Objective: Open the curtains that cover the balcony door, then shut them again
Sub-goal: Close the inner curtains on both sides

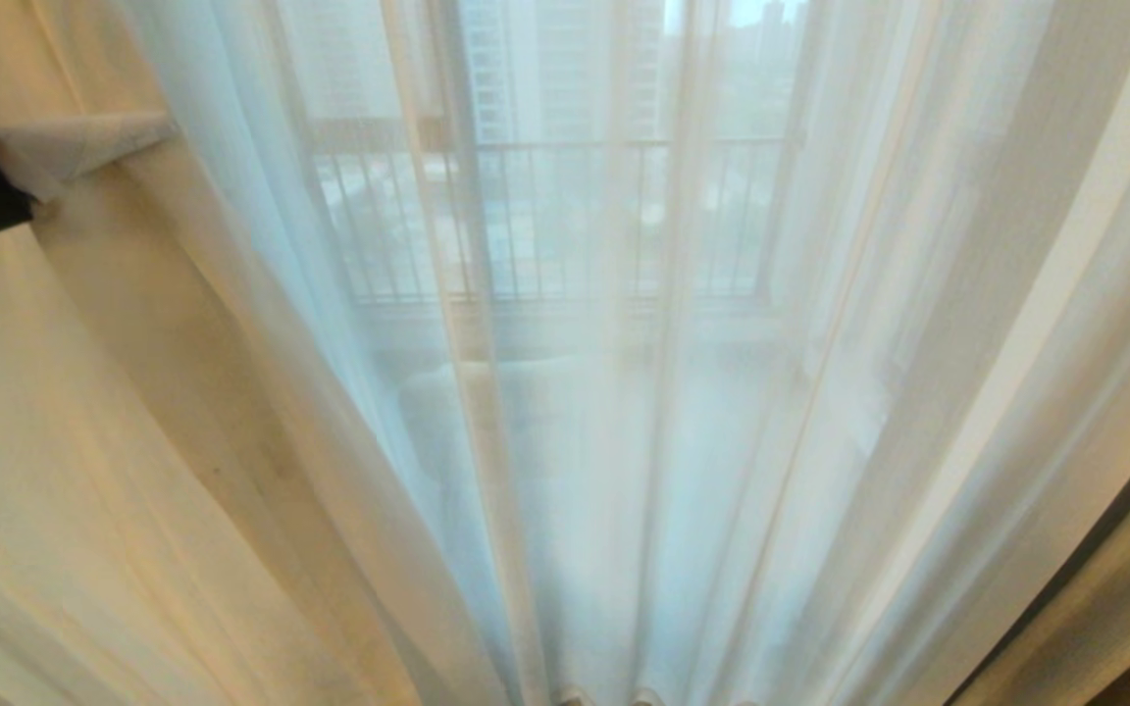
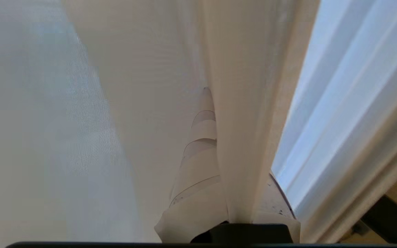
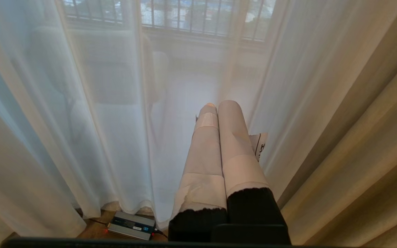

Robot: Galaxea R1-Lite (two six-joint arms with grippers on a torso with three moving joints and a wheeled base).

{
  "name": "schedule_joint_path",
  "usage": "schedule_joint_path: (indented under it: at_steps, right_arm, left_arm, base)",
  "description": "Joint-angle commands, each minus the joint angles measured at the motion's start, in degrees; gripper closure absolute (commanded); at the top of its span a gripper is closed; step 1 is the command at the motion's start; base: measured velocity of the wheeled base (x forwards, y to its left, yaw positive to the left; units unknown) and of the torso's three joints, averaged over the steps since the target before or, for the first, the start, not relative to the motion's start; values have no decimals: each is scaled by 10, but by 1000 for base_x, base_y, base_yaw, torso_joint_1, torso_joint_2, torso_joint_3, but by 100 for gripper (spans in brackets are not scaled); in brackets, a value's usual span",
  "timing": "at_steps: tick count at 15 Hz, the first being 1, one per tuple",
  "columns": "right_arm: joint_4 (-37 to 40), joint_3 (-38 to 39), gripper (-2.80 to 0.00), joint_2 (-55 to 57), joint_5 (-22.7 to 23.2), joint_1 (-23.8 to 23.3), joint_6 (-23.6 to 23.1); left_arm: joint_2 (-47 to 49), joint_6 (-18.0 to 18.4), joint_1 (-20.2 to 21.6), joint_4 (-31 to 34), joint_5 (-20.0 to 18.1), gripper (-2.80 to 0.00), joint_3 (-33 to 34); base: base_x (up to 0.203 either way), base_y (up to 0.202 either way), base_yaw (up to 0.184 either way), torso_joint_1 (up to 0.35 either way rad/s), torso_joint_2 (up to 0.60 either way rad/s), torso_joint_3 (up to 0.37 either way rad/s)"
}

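The curtains hang close in front of me. A heavy cream curtain [image 1: 84,441] fills the left of the head view, and thin white sheers [image 1: 624,392] cover the middle. My left gripper [image 1: 133,132] reaches in at the far left edge. In the left wrist view it [image 2: 229,113] is shut on a vertical fold of the cream curtain [image 2: 243,69], pinched between its taped fingers [image 2: 198,162]. My right gripper [image 3: 219,105] hangs low beside the sheers [image 3: 98,120], shut with nothing in it, and is outside the head view. The balcony door is hidden behind the sheers.
Through the sheers I see an outer railing [image 1: 565,216] and a pale bulky shape [image 1: 487,412] on the balcony. A grey power box [image 3: 131,225] lies on the wooden floor at the sheers' hem. More cream curtain [image 3: 374,155] hangs on the right.
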Motion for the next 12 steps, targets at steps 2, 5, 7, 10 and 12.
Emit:
schedule_joint_path:
  at_steps: [2,5,7,10,12]
  right_arm:
    - [0,0,0,1,0,0,-1]
    - [0,0,0,1,0,0,-1]
    - [0,0,0,1,0,0,-1]
    - [0,0,0,1,0,0,-1]
    - [0,0,0,1,0,0,-1]
  left_arm:
    - [1,-2,-60,-4,-2,0,-17]
    - [3,-3,-141,-2,-1,0,-28]
    - [13,-3,-181,-2,0,0,-28]
    - [36,5,-189,-3,4,0,-28]
    - [51,10,-185,-1,10,0,-24]
  base:
    - [0,0,0,0,0,0]
    - [0,0,0,0,0,0]
    - [0,0,0,0,0,0]
    - [0,0,0,0,0,0]
    - [0,0,0,0,0,0]
